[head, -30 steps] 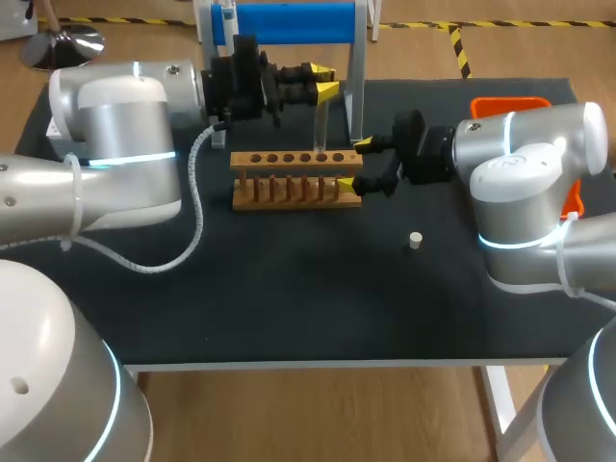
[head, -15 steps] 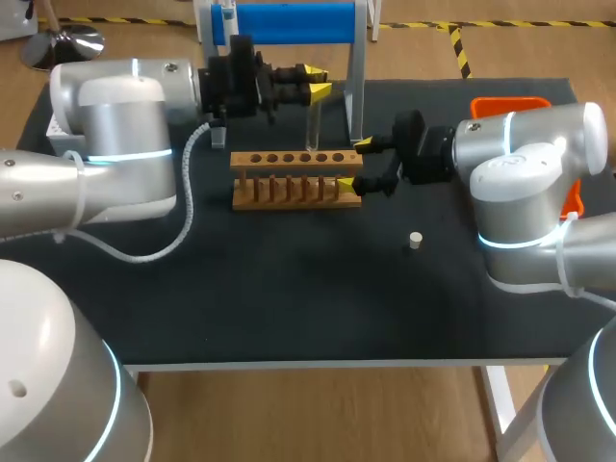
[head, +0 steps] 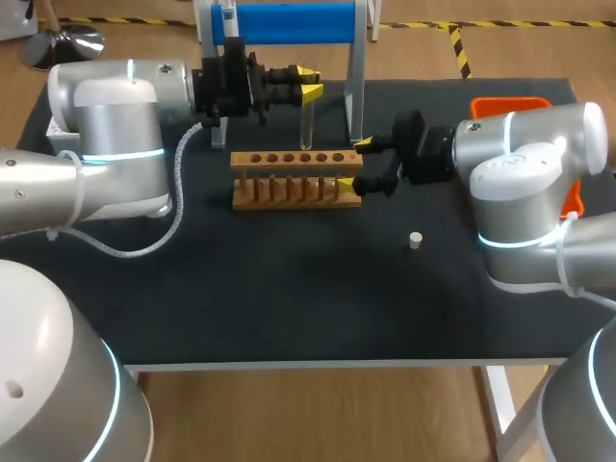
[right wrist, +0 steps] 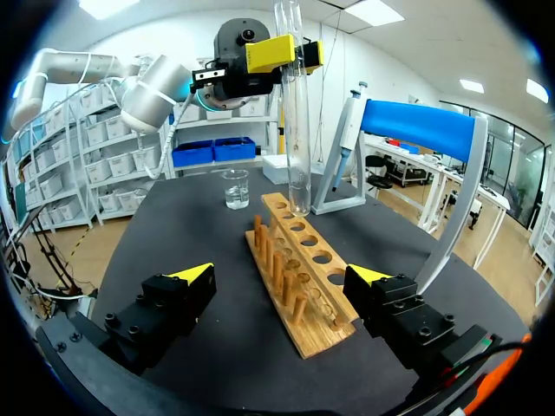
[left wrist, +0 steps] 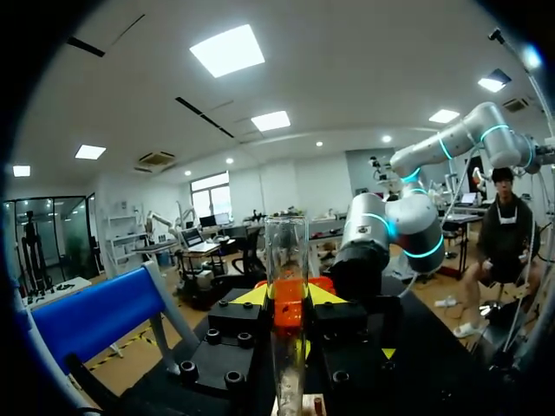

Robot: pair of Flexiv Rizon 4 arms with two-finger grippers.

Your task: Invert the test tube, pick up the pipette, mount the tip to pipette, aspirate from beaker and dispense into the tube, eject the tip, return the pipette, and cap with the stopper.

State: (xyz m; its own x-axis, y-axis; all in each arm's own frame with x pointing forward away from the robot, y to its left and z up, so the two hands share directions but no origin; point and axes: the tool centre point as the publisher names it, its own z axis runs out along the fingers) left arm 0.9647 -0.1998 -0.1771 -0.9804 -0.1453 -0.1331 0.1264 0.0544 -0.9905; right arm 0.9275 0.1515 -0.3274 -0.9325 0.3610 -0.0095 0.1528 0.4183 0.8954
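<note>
Our left gripper (head: 306, 83) clamps the test tube (head: 307, 125), upright below its fingers, over the wooden rack (head: 295, 178) near the table's (head: 289, 289) far edge. Our right gripper (head: 352, 164) gapes at the rack's right end.

The clear glass test tube (head: 306, 125) stands upright, held near its top in the jaws of the left gripper (head: 309, 82), with its lower end just at the top bar of the wooden rack (head: 296, 178). The pale stopper (head: 416, 241) lies on the table (head: 289, 289), apart from the rack. The pipette (right wrist: 345, 139) hangs on the blue stand (right wrist: 416, 126). The beaker (right wrist: 235, 188) stands left of the rack.
</note>
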